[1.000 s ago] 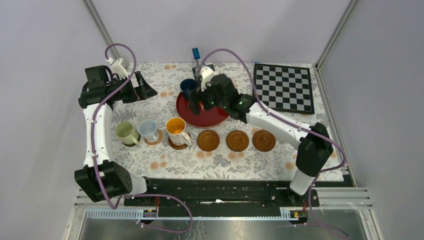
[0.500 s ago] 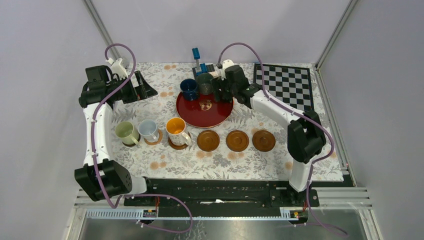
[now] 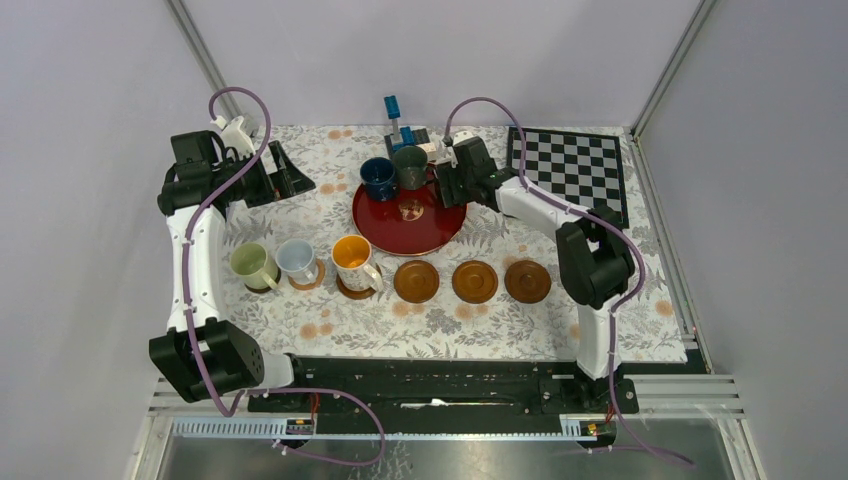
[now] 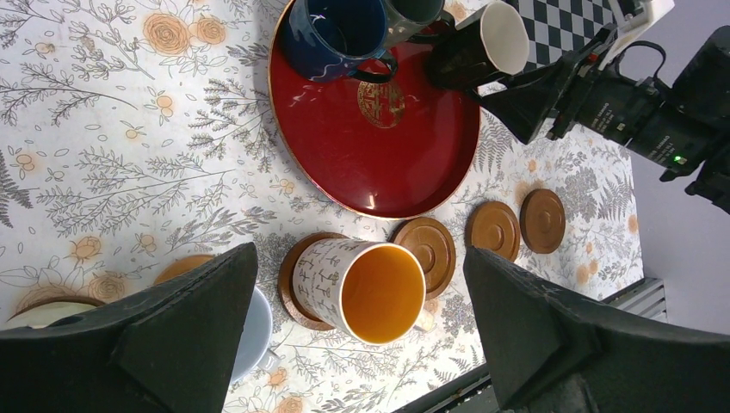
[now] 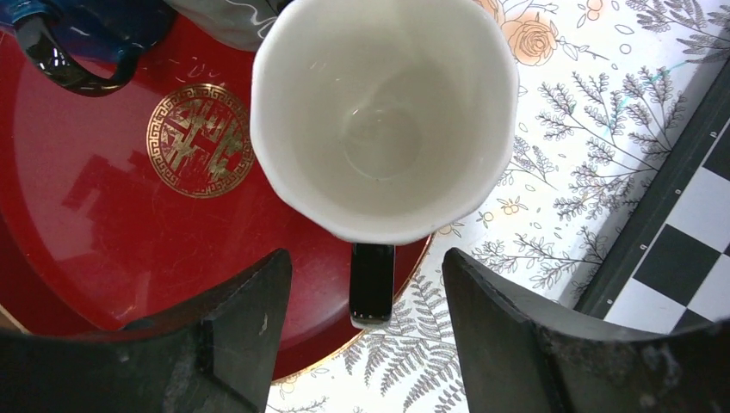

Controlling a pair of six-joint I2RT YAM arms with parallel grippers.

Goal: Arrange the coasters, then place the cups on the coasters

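Observation:
A black cup with a cream inside (image 5: 383,120) stands on the back right of the red tray (image 5: 103,232). Its black handle (image 5: 372,284) lies between the jaws of my right gripper (image 5: 366,262), which is open, with a gap on each side. The dark blue cup (image 3: 377,177) and the dark grey-green cup (image 3: 409,165) are on the tray's far part. Pale green (image 3: 250,265), light blue (image 3: 297,260) and patterned (image 4: 361,288) cups sit on coasters at front left. To their right, three coasters (image 3: 416,281) (image 3: 475,281) (image 3: 527,281) lie bare. My left gripper (image 3: 285,180) hangs open at back left.
A checkerboard (image 3: 568,175) lies at the back right, close to my right arm. A small blue-handled object (image 3: 392,110) stands behind the tray. A floral cloth (image 3: 320,200) covers the table.
My right gripper has swung from over the tray's middle to its back right rim, and its jaws have narrowed round the black cup's handle. The left arm has not moved.

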